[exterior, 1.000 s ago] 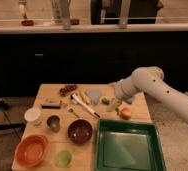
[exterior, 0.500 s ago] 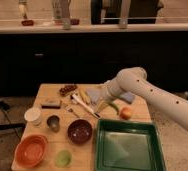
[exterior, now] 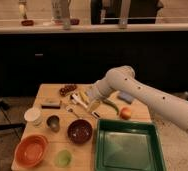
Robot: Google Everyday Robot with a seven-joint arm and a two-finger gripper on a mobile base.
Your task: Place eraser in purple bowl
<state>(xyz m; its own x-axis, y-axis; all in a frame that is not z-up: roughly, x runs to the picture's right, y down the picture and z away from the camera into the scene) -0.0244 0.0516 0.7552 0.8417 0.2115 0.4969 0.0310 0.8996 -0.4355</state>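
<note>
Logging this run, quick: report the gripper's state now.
Gripper: jaws open, holding nothing, over the utensils, to the right of the eraser.

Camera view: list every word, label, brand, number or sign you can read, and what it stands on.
No readable text anywhere.
Containers on the back counter: any labels too blurred to read.
Eraser, purple bowl, green tray: no markings visible.
Gripper, low over the wooden table, right of the eraser: no marking visible.
</note>
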